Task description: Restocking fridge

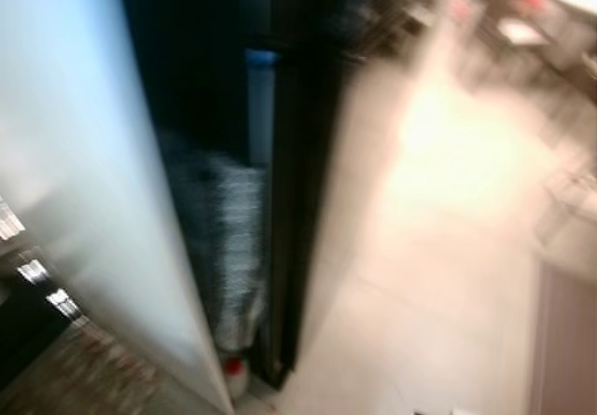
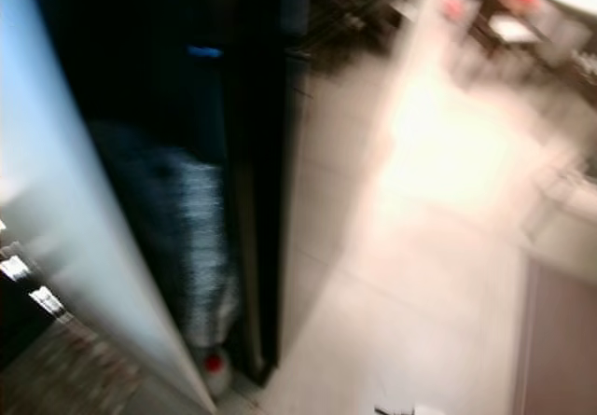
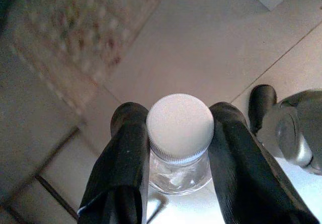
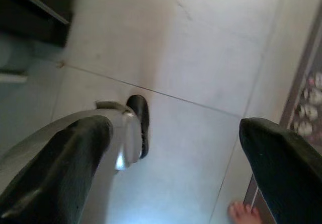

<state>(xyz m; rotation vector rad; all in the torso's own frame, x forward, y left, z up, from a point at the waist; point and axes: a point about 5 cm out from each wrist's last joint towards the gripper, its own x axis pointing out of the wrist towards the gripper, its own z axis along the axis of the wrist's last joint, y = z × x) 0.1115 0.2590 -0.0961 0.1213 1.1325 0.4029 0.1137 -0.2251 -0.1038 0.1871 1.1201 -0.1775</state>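
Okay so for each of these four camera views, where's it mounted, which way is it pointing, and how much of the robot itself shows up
Left eye view: on the head, looking forward and down, blurred, at a dark fridge edge and pale floor.
Right eye view: same head, same scene, blurred.
Left wrist view: along the left gripper, fingers clamped on a clear bottle with a white cap; floor below.
Right wrist view: along the open right gripper, down at the floor.
Both wrist views share the tiled floor.

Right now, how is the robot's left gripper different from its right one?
The left gripper is shut on a clear bottle with a white cap; the right gripper is open and holds nothing. Left jaws sit close together; right jaws are spread wide. Both have black fingers over tiled floor.
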